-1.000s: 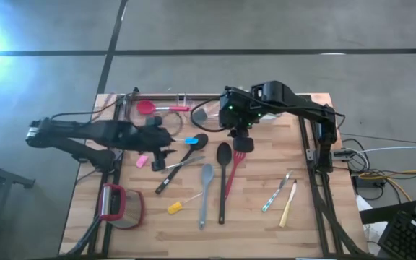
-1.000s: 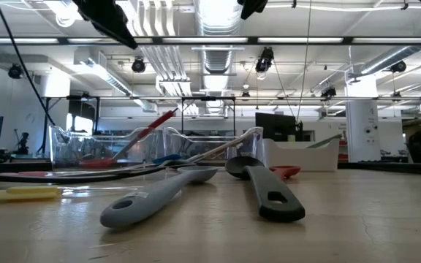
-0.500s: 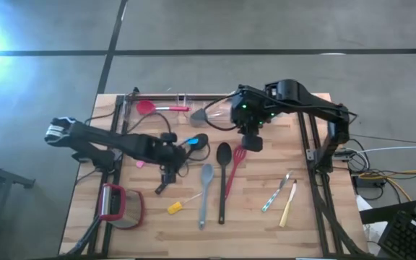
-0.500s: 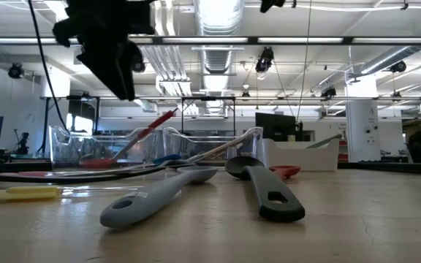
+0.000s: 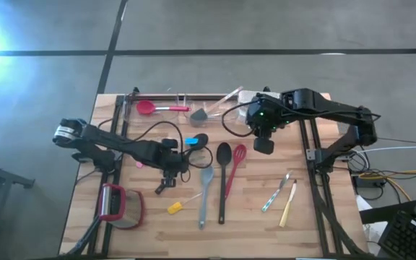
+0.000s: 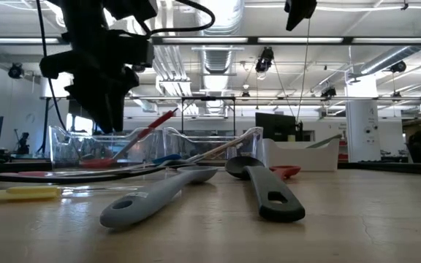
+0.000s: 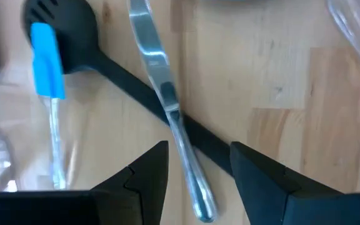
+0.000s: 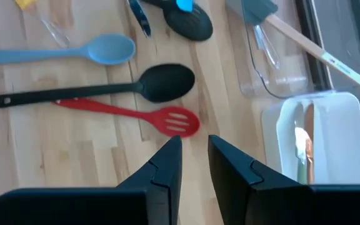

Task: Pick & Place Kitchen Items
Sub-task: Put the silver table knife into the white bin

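Target piece: a metal table knife (image 7: 167, 106), lying flat on the tabletop (image 5: 266, 231), crossed over the handle of a black slotted spoon (image 7: 67, 31).
Landmark: the black slotted spoon; the knife's blade points past its bowl, the knife's handle runs down across its stem.
How it should handle: I judge it stiff, thin, smooth and a bit slippery, light enough, but low on the wood, so hard to get fingertips under.
Where to take hold: probably the rounded handle end, just clear of the spoon's stem, squeezing across the narrow width.
Left pincer (image 7: 195, 165): hangs directly over the knife handle, fingers apart on either side of it, clamped on nothing.
Beside the spoon: a blue-tipped clear brush (image 7: 47, 59) lies over its bowl.
Right pincer (image 8: 195, 159): well away from the spoon, above bare wood near a red slotted spatula (image 8: 136, 114), fingers nearly together, empty.
Risk: the pinch may catch the spoon's stem too.
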You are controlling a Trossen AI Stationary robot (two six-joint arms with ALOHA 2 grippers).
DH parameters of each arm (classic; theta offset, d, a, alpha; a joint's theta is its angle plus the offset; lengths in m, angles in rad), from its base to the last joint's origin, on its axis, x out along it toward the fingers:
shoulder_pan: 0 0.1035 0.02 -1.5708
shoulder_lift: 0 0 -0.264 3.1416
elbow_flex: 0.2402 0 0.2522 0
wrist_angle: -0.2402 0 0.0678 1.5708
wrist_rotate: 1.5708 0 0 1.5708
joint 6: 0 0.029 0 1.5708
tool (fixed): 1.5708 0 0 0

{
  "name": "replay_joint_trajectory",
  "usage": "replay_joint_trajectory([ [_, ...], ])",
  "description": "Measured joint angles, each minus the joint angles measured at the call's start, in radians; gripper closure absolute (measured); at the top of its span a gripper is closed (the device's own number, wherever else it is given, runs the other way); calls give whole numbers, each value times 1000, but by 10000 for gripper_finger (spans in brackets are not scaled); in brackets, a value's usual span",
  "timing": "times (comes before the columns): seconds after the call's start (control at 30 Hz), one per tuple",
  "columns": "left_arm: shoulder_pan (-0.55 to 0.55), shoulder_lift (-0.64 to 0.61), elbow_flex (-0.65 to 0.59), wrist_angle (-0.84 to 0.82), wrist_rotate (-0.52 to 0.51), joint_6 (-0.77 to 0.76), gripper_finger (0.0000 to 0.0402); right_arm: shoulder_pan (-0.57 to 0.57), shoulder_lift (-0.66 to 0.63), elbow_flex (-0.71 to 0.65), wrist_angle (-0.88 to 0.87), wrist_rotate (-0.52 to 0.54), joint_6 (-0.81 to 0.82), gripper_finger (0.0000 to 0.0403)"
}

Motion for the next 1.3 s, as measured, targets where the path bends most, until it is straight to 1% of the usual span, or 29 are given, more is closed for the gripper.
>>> replay_joint_trajectory([
  [0.13, 1, 20, -6, 0, 20, -20, 225, 0, -41, -87, 71, 0, -3, 328],
  [0.27, 9, 22, -40, 0, 44, -24, 225, 0, -62, -150, 97, 0, -3, 335],
  [0.43, 37, 16, -84, 16, 44, -16, 225, 0, -64, -189, 109, 0, -8, 342],
  [0.57, 57, 16, -112, 41, 51, 51, 225, 0, -64, -203, 133, 0, -8, 344],
  [0.7, 86, 16, -147, 73, 126, 108, 225, 0, -64, -205, 135, -1, -7, 339],
  [0.83, 110, 16, -171, 97, 146, 151, 225, 0, -64, -206, 135, -1, -7, 335],
  [1.03, 148, 16, -181, 127, 160, 192, 225, 0, -64, -206, 151, -1, -7, 332],
  [1.17, 168, 16, -181, 139, 227, 197, 225, 0, -64, -206, 151, -1, -7, 338],
  [1.3, 170, 17, -196, 171, 239, 202, 225, 0, -64, -206, 152, -1, -11, 344],
])
